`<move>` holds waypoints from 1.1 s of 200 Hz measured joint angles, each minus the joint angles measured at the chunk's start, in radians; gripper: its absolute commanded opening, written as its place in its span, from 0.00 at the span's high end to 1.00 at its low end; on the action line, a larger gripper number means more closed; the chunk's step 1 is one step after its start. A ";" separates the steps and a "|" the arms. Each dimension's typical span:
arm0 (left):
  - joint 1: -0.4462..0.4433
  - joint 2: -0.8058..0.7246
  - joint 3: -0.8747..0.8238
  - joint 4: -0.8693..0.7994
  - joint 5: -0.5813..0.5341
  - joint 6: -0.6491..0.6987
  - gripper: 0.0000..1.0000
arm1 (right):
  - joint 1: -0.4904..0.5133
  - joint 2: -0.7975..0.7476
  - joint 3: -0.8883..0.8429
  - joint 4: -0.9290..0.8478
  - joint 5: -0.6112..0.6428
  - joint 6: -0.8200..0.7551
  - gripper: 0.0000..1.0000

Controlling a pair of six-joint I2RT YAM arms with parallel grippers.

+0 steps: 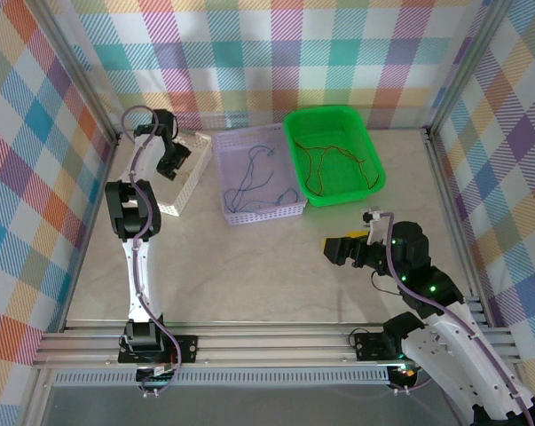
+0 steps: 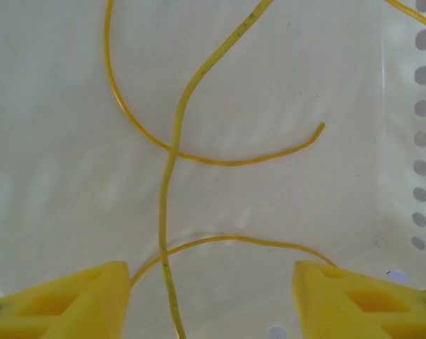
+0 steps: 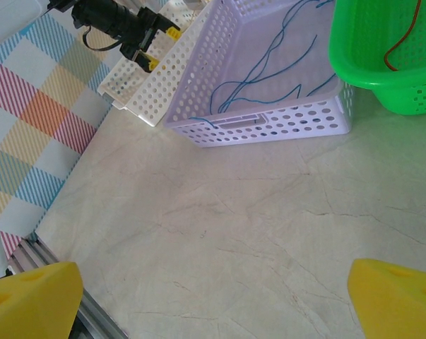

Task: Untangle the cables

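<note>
Yellow cables (image 2: 162, 212) lie loosely crossed on the floor of the white basket (image 1: 185, 191). My left gripper (image 1: 172, 162) hangs low over them, open, and its yellow fingers (image 2: 64, 300) stand on either side of one strand without pinching it. Blue-grey cables (image 1: 249, 177) lie in the purple basket (image 1: 260, 216), and red-orange cables (image 1: 307, 169) in the green basket (image 1: 338, 197). My right gripper (image 1: 331, 251) hovers open over bare table at the right, in front of the green basket, with nothing between its fingers (image 3: 36, 296).
The three baskets stand in a row at the back of the table, with the white one at the left end. Metal rails (image 1: 267, 342) run along the near edge. Checked walls close in the left, back and right.
</note>
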 measured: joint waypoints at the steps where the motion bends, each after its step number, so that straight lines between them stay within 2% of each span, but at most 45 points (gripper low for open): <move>1: 0.000 -0.001 0.000 0.000 0.000 0.001 0.35 | 0.000 0.000 0.000 0.000 0.000 0.000 0.03; 8: 0.000 -0.007 0.000 -0.005 0.000 0.005 0.33 | 0.000 0.000 0.000 0.000 -0.001 0.000 0.03; 12: 0.000 -0.011 0.002 -0.008 0.001 0.005 0.26 | 0.000 0.000 0.000 0.000 0.000 0.000 0.03; 24: 0.000 -0.029 0.005 -0.010 0.001 0.007 0.20 | 0.000 0.000 0.000 0.000 0.000 0.000 0.03; 26: 0.000 -0.033 0.006 -0.011 0.001 0.010 0.13 | 0.000 0.000 0.000 0.000 0.000 -0.001 0.03; 30: 0.000 -0.040 0.010 -0.011 0.001 0.011 0.09 | 0.000 0.000 0.000 0.000 0.000 -0.001 0.03; 73: 0.000 -0.154 0.034 -0.011 -0.003 0.032 0.03 | 0.000 0.007 0.006 -0.003 0.012 -0.003 0.00; 106: -0.016 -0.271 -0.015 0.008 -0.066 0.114 0.00 | 0.000 0.037 0.041 -0.037 0.072 -0.002 0.00; 127: -0.053 -0.431 -0.215 0.103 -0.160 0.197 0.00 | 0.000 0.058 0.066 -0.069 0.132 0.005 0.00; 152: -0.156 -0.710 -0.580 0.310 -0.298 0.323 0.00 | 0.000 0.089 0.132 -0.125 0.219 0.016 0.00; 169: -0.216 -0.889 -0.795 0.433 -0.333 0.381 0.00 | -0.002 0.103 0.175 -0.129 0.306 0.014 0.00; 190: -0.216 -1.024 -0.946 0.492 -0.346 0.438 0.00 | -0.018 0.087 0.175 -0.076 0.447 -0.041 0.00; 220: -0.203 -1.152 -1.170 0.592 -0.386 0.497 0.00 | -0.077 0.094 0.083 0.139 0.654 -0.231 0.00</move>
